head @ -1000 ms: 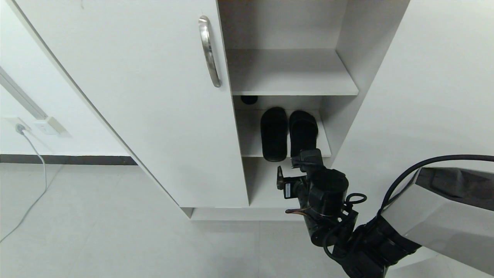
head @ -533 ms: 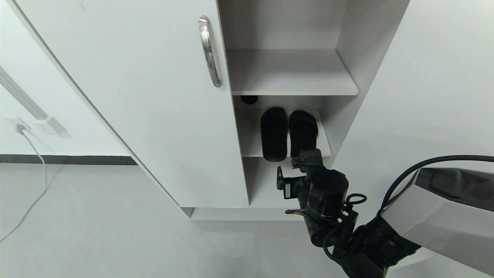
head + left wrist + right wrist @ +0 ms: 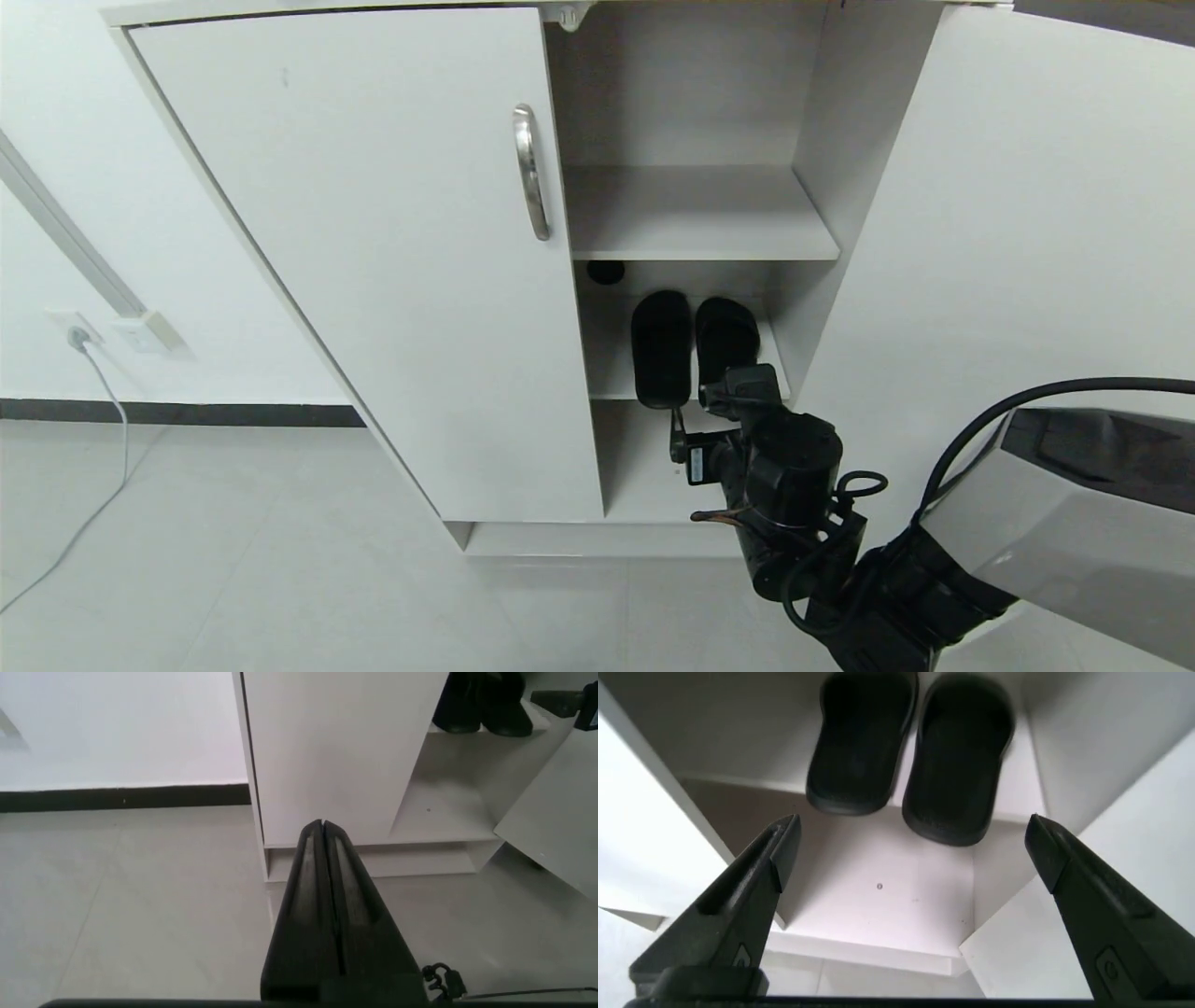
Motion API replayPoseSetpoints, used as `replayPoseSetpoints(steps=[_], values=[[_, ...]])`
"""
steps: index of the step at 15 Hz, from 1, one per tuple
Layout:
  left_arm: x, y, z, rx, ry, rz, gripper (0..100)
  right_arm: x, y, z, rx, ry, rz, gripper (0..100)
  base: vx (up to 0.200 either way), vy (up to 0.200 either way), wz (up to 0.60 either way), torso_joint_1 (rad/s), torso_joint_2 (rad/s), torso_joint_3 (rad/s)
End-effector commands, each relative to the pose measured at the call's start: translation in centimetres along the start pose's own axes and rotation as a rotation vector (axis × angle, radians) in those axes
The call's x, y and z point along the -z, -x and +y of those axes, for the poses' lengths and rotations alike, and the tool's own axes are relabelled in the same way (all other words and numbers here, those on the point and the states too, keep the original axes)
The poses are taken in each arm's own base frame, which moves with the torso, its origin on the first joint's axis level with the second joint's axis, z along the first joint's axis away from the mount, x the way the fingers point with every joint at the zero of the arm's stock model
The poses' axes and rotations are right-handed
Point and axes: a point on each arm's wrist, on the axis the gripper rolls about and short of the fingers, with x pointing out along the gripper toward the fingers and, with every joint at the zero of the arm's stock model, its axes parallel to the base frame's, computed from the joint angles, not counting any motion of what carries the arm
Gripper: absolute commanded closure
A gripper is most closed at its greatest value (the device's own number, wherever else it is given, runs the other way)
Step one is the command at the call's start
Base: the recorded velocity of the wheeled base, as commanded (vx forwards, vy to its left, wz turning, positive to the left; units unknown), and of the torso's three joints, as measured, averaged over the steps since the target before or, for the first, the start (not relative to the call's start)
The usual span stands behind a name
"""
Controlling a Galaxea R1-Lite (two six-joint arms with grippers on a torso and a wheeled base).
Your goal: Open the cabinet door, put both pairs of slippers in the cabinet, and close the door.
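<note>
A pair of black slippers [image 3: 691, 343] lies side by side on the middle shelf of the white cabinet, heels towards me; it also shows in the right wrist view as the slippers [image 3: 910, 751] and in the left wrist view as the slippers [image 3: 481, 700]. The right cabinet door [image 3: 1008, 233] stands swung open. The left door [image 3: 373, 261] with its silver handle [image 3: 530, 173] is closed. My right gripper [image 3: 706, 411] hangs open just in front of the shelf edge below the slippers, holding nothing [image 3: 912, 831]. My left gripper [image 3: 322, 829] is shut on nothing, low above the floor before the cabinet.
The upper shelf [image 3: 700, 219] and bottom compartment [image 3: 644, 467] lie above and below the slippers. A small dark round thing [image 3: 605, 272] sits at the back under the upper shelf. A wall socket with a cable [image 3: 77, 338] is at the left. Grey tiled floor [image 3: 280, 579] spreads in front.
The whole head picture has shifted: the cabinet sits lower and a little smaller, its top edge showing, so the camera moved. The right arm and slippers keep their places.
</note>
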Motion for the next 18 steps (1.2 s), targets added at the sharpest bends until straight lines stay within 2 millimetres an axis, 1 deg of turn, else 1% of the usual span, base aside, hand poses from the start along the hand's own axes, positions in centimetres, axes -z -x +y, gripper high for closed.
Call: replayPoseSetpoints(steps=[1,7,10,17,18], values=[[0.00,-0.01,0.00,0.000,0.000,0.002,100,0.14,-0.02,0.03,0.000,0.002,0.002,0,0.000,0.000,0.00,0.007,0.00,0.217],[0.00,-0.01,0.00,-0.001,-0.002,0.002,100,0.57,0.08,-0.28,0.004,0.018,0.019,0,0.000,0.000,0.00,0.001,0.00,0.189],[0.00,-0.01,0.00,-0.001,-0.002,0.002,100,1.09,0.37,-0.49,-0.003,0.034,0.037,0,0.000,0.000,0.00,0.000,0.00,0.000],[0.00,-0.01,0.01,-0.003,0.000,0.002,100,1.09,0.48,-0.43,-0.008,0.032,0.034,0,0.000,0.000,0.00,0.000,0.00,0.000],[0.00,-0.01,0.01,-0.003,0.000,0.002,100,1.10,0.44,-0.47,-0.006,0.032,0.034,0,0.000,0.200,0.00,0.007,0.00,0.002]])
